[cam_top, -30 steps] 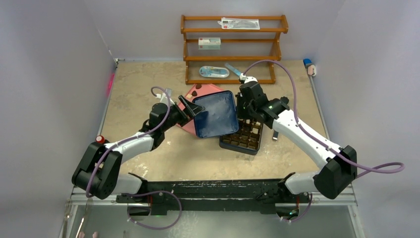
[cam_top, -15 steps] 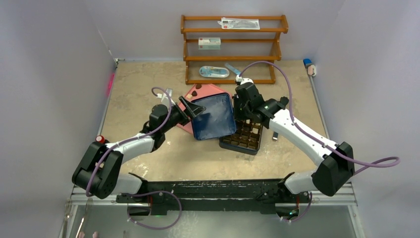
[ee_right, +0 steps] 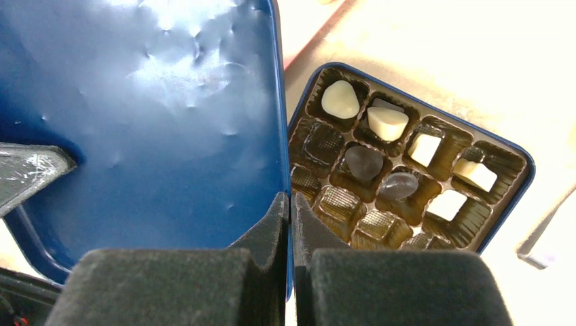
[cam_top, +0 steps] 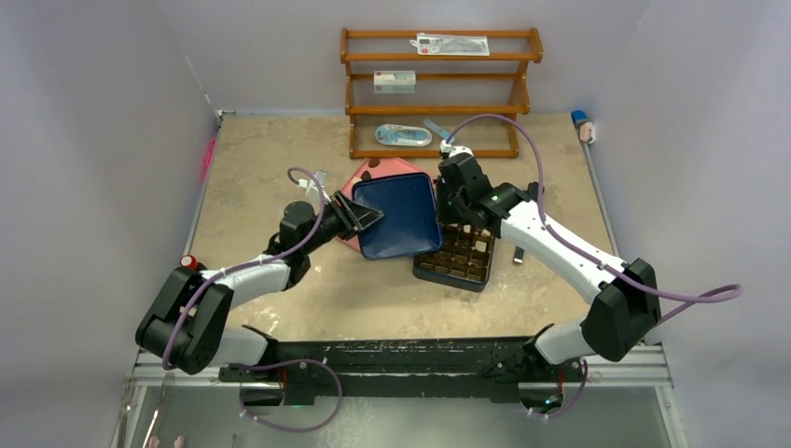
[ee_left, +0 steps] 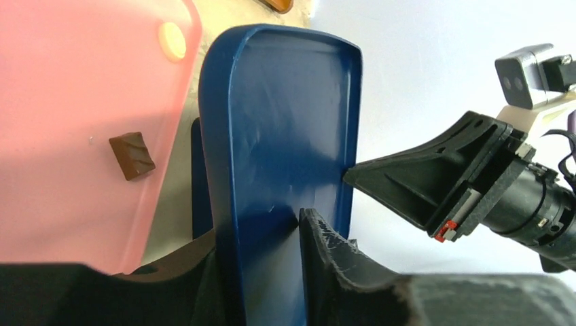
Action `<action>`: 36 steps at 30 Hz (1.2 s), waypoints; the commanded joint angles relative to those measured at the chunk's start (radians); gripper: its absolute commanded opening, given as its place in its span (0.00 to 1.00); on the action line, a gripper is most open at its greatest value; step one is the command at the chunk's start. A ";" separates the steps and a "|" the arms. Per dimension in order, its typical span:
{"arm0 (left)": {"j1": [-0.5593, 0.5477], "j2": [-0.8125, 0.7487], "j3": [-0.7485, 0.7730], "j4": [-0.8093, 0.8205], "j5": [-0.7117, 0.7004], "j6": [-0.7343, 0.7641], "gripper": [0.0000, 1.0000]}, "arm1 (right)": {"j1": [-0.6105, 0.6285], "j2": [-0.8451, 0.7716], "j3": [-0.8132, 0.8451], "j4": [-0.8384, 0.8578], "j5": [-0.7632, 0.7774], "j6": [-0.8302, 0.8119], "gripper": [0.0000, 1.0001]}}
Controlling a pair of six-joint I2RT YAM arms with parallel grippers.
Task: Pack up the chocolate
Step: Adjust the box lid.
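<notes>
The blue lid (cam_top: pixel 399 217) is being gripped at opposite edges by the closing left gripper (cam_top: pixel 367 217) and closed right gripper (cam_top: pixel 445 201) and is being shifted slightly leftward off the box (cam_top: pixel 464 259).

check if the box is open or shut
Open: the lid is held tilted off the box; chocolates show in its cells.

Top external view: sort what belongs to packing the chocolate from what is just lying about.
Job in hand: chocolates; box; lid; pink tray.

Lying about: wooden shelf; packets on it; small blue-white object at the table's far right edge.
</notes>
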State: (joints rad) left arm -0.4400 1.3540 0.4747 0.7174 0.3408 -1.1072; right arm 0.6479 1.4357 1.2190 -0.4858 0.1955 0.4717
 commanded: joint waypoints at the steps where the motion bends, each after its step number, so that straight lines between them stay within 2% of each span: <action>1: -0.005 -0.004 -0.008 0.082 0.036 0.012 0.28 | 0.004 -0.004 0.050 0.041 0.013 0.011 0.00; 4: -0.005 0.003 -0.009 0.094 0.042 0.011 0.20 | 0.004 0.001 0.052 0.041 0.014 0.008 0.00; 7: -0.005 0.009 -0.010 0.103 0.045 0.006 0.02 | 0.004 0.004 0.053 0.043 0.018 0.004 0.00; 8: -0.005 0.010 -0.009 0.103 0.044 0.005 0.00 | 0.004 0.005 0.054 0.045 0.016 0.000 0.00; 11: -0.005 0.009 -0.012 0.103 0.039 0.005 0.00 | 0.004 0.008 0.061 0.044 0.005 -0.014 0.00; 16: -0.005 0.010 -0.012 0.100 0.037 0.014 0.00 | 0.004 -0.014 0.066 0.054 0.003 -0.032 0.22; 19: -0.005 0.011 -0.014 0.098 0.031 0.018 0.00 | 0.004 -0.029 0.080 0.045 -0.008 -0.045 0.29; 28: -0.003 -0.016 0.011 0.089 0.032 -0.057 0.00 | 0.005 -0.083 0.062 0.045 0.011 -0.126 0.34; 36: -0.003 -0.089 0.053 -0.056 -0.009 -0.329 0.00 | 0.004 -0.266 -0.163 0.236 0.168 -0.307 0.36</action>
State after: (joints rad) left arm -0.4408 1.3182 0.4702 0.6815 0.3588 -1.2533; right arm 0.6479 1.2617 1.1282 -0.3668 0.2523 0.2878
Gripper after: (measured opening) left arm 0.078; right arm 0.352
